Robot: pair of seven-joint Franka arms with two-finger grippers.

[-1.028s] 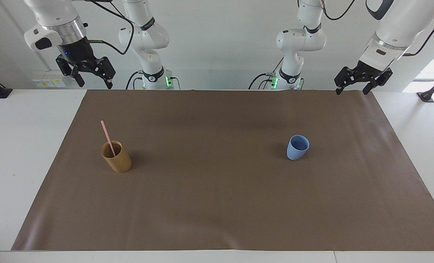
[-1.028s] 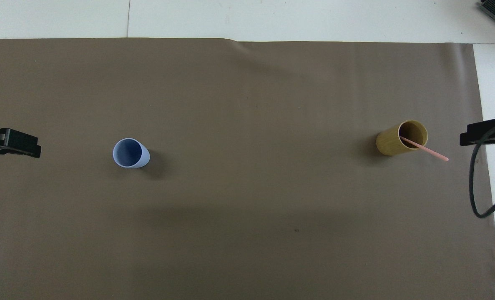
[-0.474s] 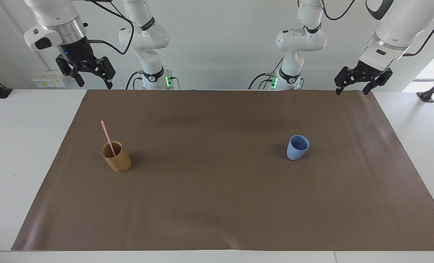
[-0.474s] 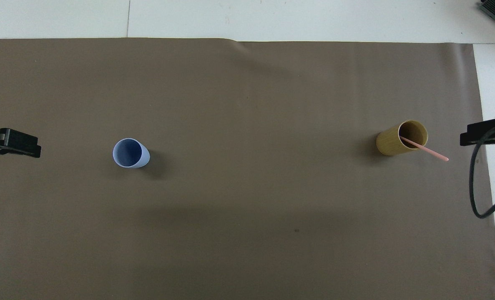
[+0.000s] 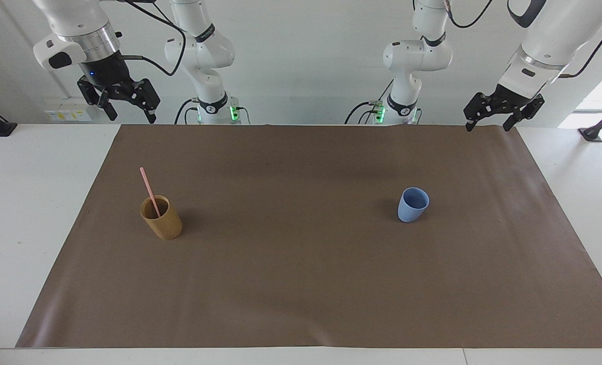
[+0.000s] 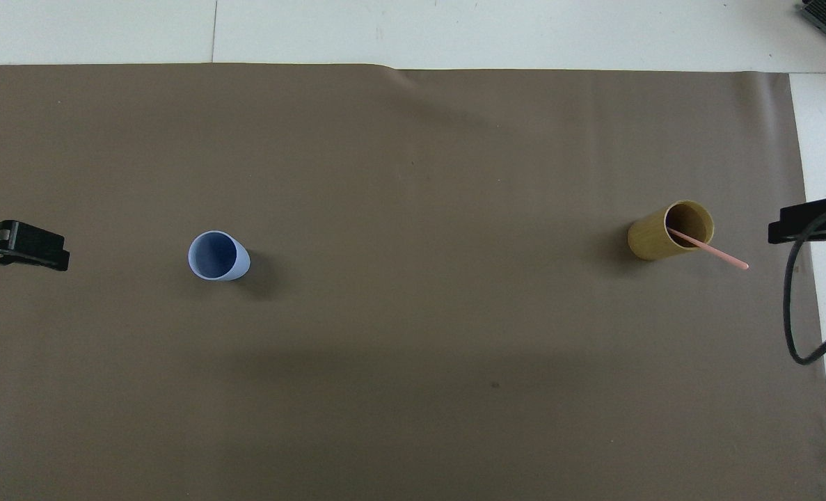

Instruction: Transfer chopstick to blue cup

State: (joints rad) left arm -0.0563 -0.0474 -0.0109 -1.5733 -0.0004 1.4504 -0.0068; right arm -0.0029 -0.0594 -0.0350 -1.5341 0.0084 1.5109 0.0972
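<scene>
A pale pink chopstick (image 5: 148, 186) leans in the tan-brown cup (image 5: 163, 221) toward the right arm's end of the brown mat, its upper half sticking out over the rim (image 6: 715, 252). The light blue cup (image 5: 412, 205) stands upright and empty toward the left arm's end (image 6: 218, 256). My right gripper (image 5: 131, 115) hangs open, raised above the middle of the mat's edge at its own end, well apart from the tan cup. My left gripper (image 5: 487, 125) hangs open above the middle of the mat's edge at its own end, holding nothing.
The brown mat (image 5: 301, 294) covers most of the white table (image 5: 22, 213). The two cups stand far apart on it, with bare mat between them. A black cable (image 6: 795, 313) hangs by the right gripper.
The left gripper has shifted very slightly, both grippers staying raised and open. The cups and the chopstick have not moved.
</scene>
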